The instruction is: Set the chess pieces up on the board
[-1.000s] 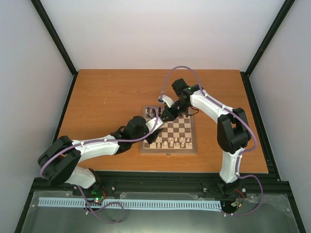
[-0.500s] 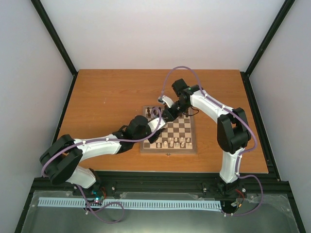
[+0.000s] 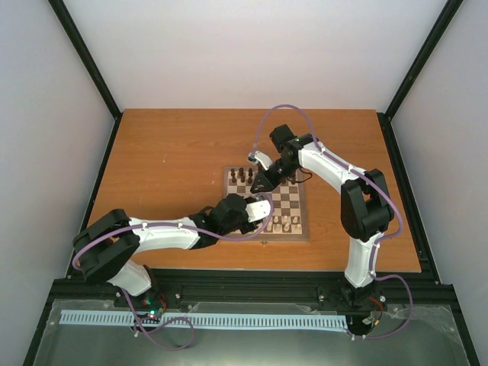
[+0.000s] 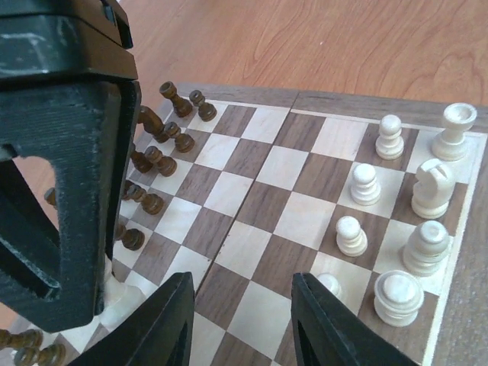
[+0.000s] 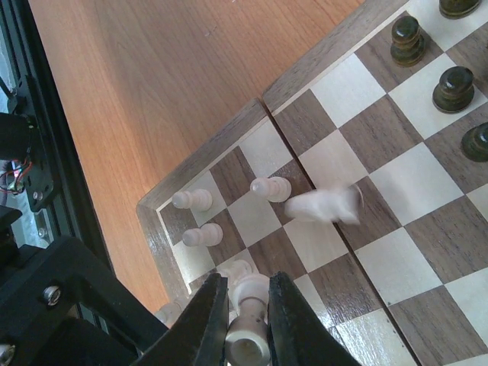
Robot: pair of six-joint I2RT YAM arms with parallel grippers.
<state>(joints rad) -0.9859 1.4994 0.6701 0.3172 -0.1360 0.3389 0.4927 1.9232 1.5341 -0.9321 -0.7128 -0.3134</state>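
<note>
Now the right gripper (image 5: pixel 245 286) pinched a cream piece (image 5: pixel 248 335), probably needing its square on the board (image 5: pixel 200 156); the left gripper (image 4: pixel 242 305) gaped, empty.

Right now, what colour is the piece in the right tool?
Pale cream; the small turned wooden chess piece shows best from the right wrist.

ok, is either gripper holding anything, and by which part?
Right gripper pinches a cream chess piece across its body, one finger on each side. Left gripper is open over the board, holding nothing.
</note>
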